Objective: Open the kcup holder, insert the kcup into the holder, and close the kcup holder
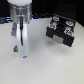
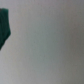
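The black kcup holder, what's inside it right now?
In the black boxy kcup holder, a few round red-and-white-topped pods show in the exterior view. Deeper slots are hidden by its walls; the green-topped kcup is outside, held in the gripper.

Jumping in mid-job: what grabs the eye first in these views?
The white arm, coming down from the top of the exterior view on its left, its gripper low over the pale table. Held in the gripper is the green-topped kcup. At the exterior view's right is the black kcup holder, red-and-white pods showing on top.
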You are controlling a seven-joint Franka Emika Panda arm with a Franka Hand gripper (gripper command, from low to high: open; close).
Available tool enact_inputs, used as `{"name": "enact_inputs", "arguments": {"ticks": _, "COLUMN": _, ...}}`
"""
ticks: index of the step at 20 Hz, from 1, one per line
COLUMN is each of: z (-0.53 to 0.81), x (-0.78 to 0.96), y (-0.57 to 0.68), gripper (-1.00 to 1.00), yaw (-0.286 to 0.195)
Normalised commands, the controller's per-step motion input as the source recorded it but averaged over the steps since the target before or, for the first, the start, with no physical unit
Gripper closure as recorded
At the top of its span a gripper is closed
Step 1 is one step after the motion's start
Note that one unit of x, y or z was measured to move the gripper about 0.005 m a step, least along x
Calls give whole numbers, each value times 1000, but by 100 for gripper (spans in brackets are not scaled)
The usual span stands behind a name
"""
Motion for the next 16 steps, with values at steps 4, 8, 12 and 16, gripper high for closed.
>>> {"name": "enact_inputs", "arguments": {"ticks": 4, "z": -287, "x": -315, "y": -445, "gripper": -100, "yaw": -278}}
{"name": "enact_inputs", "arguments": {"ticks": 8, "z": -285, "x": -244, "y": -444, "gripper": -100, "yaw": -282}}
{"name": "enact_inputs", "arguments": {"ticks": 12, "z": -327, "x": -180, "y": -439, "gripper": -100, "yaw": -291}}
{"name": "enact_inputs", "arguments": {"ticks": 16, "z": -337, "x": -175, "y": -392, "gripper": -100, "yaw": -285}}
